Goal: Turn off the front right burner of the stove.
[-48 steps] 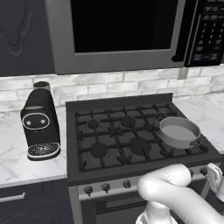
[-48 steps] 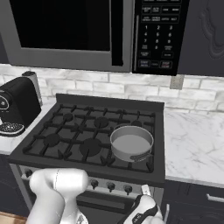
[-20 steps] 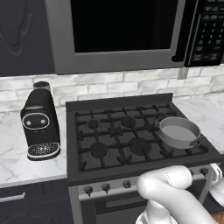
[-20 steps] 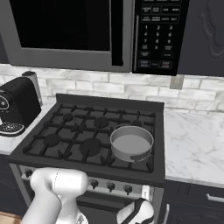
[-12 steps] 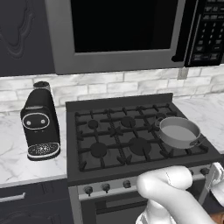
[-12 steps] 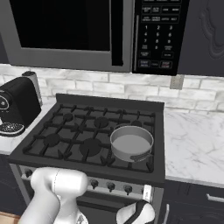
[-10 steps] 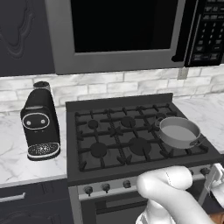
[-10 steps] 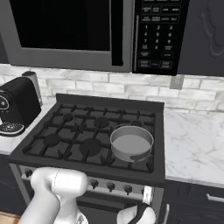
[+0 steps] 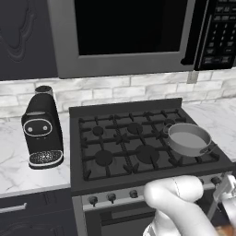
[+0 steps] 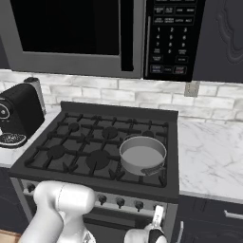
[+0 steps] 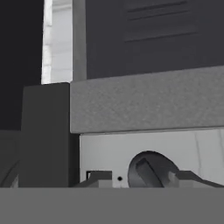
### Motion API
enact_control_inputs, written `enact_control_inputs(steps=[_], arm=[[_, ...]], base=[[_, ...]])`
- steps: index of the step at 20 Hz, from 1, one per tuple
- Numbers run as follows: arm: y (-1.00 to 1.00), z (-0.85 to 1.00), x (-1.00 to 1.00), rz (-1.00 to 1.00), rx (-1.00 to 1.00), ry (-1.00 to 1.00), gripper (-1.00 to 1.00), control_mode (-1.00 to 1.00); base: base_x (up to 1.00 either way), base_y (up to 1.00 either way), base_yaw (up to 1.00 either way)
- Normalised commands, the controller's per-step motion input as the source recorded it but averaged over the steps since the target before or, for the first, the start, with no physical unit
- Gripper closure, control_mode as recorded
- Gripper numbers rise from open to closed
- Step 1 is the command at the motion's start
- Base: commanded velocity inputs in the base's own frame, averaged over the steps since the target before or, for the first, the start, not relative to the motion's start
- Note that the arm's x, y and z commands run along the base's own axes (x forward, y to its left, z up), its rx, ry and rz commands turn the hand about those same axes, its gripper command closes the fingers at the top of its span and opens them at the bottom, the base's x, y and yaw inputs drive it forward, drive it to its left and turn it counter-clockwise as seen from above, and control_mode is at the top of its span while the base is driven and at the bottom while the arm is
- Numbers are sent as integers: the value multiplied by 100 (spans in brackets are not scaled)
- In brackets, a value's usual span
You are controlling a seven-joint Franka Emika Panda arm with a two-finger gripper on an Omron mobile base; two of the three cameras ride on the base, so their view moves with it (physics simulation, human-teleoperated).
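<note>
Two fingers [image 11: 98, 177]: standing apart, one on each side of the knob [image 11: 153, 168], which is showing in the gap between them; I am judging that they are not yet pressing on it.
Gripper [image 10: 158, 216]: hanging low in front of the stove [image 10: 95, 142], at the right end of its silver front strip.
Change: over the last seconds the gripper is creeping slightly down at that right end; stove and pan are staying put.
Stove: sitting on the counter line under the microwave [image 10: 95, 33], with six burners under black grates.
Pan [image 10: 142, 154]: resting on the stove's front right burner, just behind the strip end where the gripper is working.
Coffee machine [image 9: 42, 129]: standing on the counter left of the stove, well apart from the work.
Meaning: the approach is looking nearly finished; closing on the knob and turning it are still remaining.
Risk: the tips are sitting low on the knob, so a shallow grip may be slipping when turned.
</note>
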Motion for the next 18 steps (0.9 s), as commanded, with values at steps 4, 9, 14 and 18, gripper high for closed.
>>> enact_control_inputs(steps=[4,9,14,18], arm=[[74,42,19,0,18,-1,100,-100],[71,33,8,0,23,-2,100,-100],[73,10,2,0,29,-15,100,-100],[60,10,13,0,36,-24,100,-100]], base=[[0,0,0],[0,0,0],[0,0,0],[0,0,0]])
